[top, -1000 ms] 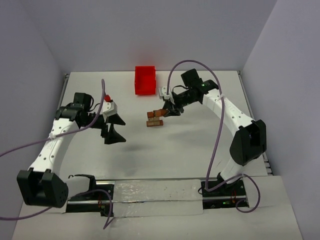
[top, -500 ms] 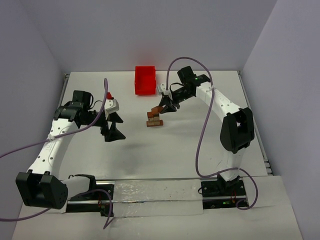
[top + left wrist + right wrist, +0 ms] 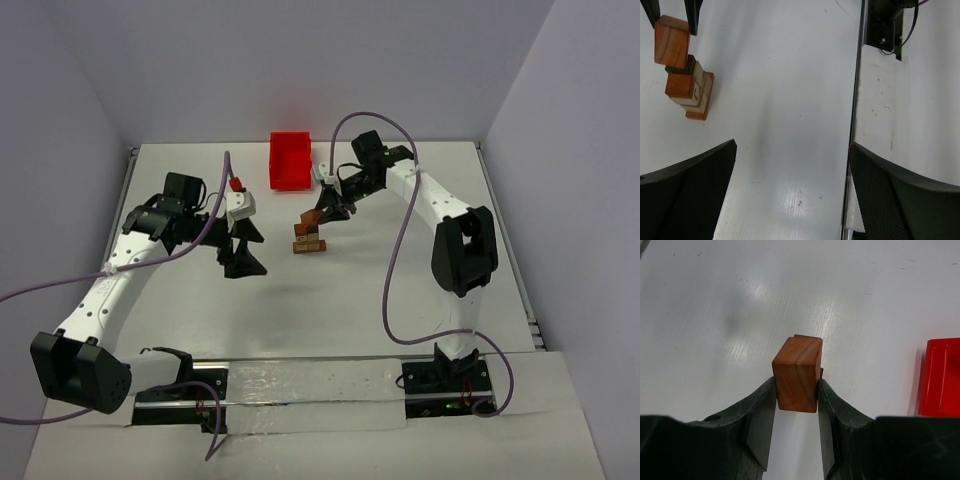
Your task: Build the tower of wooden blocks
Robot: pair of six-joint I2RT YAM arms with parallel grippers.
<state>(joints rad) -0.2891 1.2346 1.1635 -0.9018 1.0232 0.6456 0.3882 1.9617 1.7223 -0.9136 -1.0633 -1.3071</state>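
- One reddish-brown block pinched between the closed fingers of the right gripper, directly over the wood block tower; touching its top or just clear, hard to tell.
- Tower standing mid-table, near the red bin, between the two arms; slightly staggered in the left wrist view, with a dark piece uppermost.
- Left gripper spread wide and empty, off to the tower's left.
- Square the block over the dark piece before committing.
- Lower slowly and straight, seat it flat, and avoid any sideways push.
- Open the fingers gently, then lift straight up to avoid dragging the stack.
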